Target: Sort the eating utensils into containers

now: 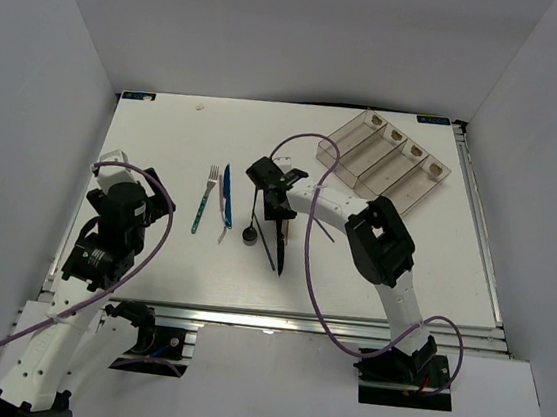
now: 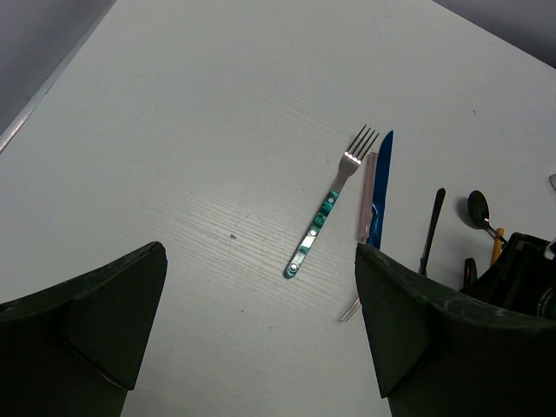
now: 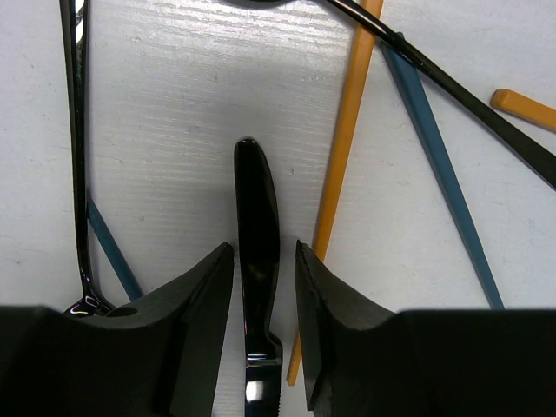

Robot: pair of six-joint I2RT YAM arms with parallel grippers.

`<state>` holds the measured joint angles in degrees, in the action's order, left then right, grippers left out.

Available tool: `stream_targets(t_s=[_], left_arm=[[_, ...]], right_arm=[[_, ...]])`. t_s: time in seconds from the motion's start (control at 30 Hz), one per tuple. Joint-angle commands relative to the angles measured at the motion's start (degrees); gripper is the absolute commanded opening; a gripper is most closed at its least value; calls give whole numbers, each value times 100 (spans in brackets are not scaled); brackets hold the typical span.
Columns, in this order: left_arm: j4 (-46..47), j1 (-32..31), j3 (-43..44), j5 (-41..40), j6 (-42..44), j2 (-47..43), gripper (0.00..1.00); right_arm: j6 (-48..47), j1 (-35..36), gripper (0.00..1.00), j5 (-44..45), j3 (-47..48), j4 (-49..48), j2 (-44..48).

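Observation:
My right gripper [image 3: 263,248] stands low over the table, its fingers on either side of the black handle of a dark knife [image 3: 257,217]. The left finger is against the handle and a narrow gap shows at the right finger. From above, that gripper [image 1: 270,193] is at the table's middle with the knife [image 1: 281,247] pointing toward the near edge. An orange chopstick [image 3: 347,122], a blue chopstick [image 3: 434,148] and a thin black spoon handle [image 3: 76,130] lie around it. My left gripper [image 2: 259,252] hangs wide open over bare table. A teal-handled fork [image 2: 330,204] and a blue knife [image 2: 380,178] lie beyond it. The containers [image 1: 385,158] sit at the back right.
A small black spoon [image 1: 249,233] lies between the blue knife [image 1: 227,203] and the dark knife. A purple cable loops from the right arm [image 1: 385,246] over the table's middle. White walls close in the table on three sides.

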<state>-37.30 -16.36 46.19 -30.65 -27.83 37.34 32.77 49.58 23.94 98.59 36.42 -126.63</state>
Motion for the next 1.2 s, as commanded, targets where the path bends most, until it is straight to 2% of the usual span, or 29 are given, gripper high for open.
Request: stream_targets(t_s=[0.0, 0.23, 0.67, 0.9, 1.03, 1.17], left_arm=[[74, -34, -40, 42, 59, -25, 98], [65, -43, -40, 16, 50, -34, 98], [30, -60, -40, -99, 6, -87, 98], [12, -69, -32, -134, -11, -131, 98], [12, -69, -40, -151, -11, -122, 98], [-5, -78, -32, -178, -29, -122, 98]], right_arm=[[80, 25, 40, 75, 21, 190, -152], [1, 8, 40, -91, 108, 435, -397], [-280, -89, 38, -1111, -68, 805, -881], [-219, -107, 34, -672, 108, 1209, -1066], [-333, -133, 24, -926, 82, 1156, -1153], [-474, -160, 5, -1199, 82, 1157, -1268]])
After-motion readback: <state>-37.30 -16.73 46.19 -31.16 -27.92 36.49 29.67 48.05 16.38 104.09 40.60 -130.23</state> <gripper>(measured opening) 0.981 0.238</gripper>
